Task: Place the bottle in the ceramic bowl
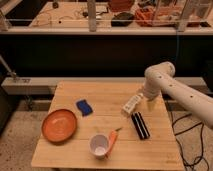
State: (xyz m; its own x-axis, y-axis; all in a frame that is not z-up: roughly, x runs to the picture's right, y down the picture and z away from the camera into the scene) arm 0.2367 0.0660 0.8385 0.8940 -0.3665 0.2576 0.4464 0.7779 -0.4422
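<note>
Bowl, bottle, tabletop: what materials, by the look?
Wide shallow orange-brown bowl: likely glazed ceramic, smooth even colour. Slim white bottle: probably plastic, matte, faint label. Table: light wood, faint board lines. Gripper at the bottle's right end, above the table's right side.

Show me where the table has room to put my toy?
Bare wood lies between the blue rectangular block and the small white plastic bottle, and along the far edge of the wooden table. Crowded: the end effector by the bottle, near the black ribbed bar.
</note>
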